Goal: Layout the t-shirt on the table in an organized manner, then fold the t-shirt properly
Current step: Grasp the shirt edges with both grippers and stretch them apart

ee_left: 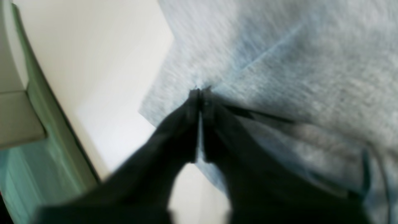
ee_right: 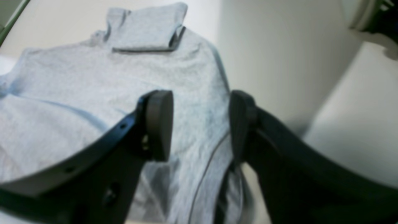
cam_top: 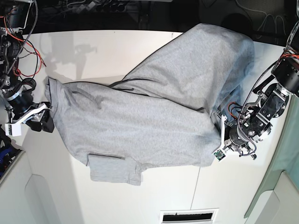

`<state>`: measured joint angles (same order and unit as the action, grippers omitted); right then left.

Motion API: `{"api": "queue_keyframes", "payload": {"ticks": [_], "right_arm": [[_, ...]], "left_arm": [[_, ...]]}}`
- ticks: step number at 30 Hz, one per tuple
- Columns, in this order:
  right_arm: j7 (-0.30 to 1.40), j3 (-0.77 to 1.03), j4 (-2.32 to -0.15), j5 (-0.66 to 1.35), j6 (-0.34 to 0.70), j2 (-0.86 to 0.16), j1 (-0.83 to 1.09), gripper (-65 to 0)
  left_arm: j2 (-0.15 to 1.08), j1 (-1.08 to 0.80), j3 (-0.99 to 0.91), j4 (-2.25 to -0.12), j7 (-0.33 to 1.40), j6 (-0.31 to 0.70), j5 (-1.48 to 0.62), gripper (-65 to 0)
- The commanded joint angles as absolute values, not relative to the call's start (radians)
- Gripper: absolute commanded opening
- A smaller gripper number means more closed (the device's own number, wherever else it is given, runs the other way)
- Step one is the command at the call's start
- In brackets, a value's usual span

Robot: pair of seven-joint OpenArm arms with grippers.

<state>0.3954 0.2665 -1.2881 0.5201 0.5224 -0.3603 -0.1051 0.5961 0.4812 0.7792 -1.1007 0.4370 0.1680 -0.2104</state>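
Observation:
The light grey t-shirt [cam_top: 154,107] lies crumpled across the white table [cam_top: 93,51], one part bunched toward the far edge and a sleeve [cam_top: 114,170] folded out at the near side. No lettering shows. My left gripper [ee_left: 199,93] is shut on a fold of the shirt [ee_left: 295,62] at its right edge, and also shows in the base view [cam_top: 219,120]. My right gripper [ee_right: 200,124] is open over the shirt's [ee_right: 93,87] left edge, with cloth showing behind the gap. In the base view it [cam_top: 44,116] sits at the shirt's left end.
Red and black cables [cam_top: 18,37] hang at the far left. A vent slot [cam_top: 189,216] lies at the table's near edge. A green strip [cam_top: 280,177] runs along the right side, also in the left wrist view [ee_left: 46,102]. Bare tabletop [cam_top: 233,186] lies near the shirt.

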Motion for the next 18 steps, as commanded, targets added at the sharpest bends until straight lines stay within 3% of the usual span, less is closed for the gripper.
{"api": "queue_keyframes", "payload": {"ticks": [1,3,14,16,18], "right_arm": [[0.357,0.253,-1.265,0.527,0.521,-0.379,-0.144,-35.9],[0.346,0.223,-1.200,0.518,0.521,-0.373,-0.196,-35.9],[0.339,0.216,-1.002,0.382,0.521,-0.266,-0.358,-37.0],[0.331,0.199,-0.966,0.381,0.522,-0.266,-0.360,-44.9],[0.316,0.185,-0.936,0.361,0.524,-0.266,-0.359,-56.2]], "left_arm": [[0.610,0.509,0.762,-1.119,0.434,0.162,-0.197,-43.3],[0.610,0.509,0.741,-1.136,0.443,0.161,-0.195,-37.7],[0.612,0.456,0.445,-1.087,0.490,0.162,-0.338,-38.0],[0.612,0.432,0.420,-1.049,0.478,0.162,-0.339,-42.4],[0.610,0.409,0.418,-1.011,0.432,0.179,-0.318,-52.7]]}}
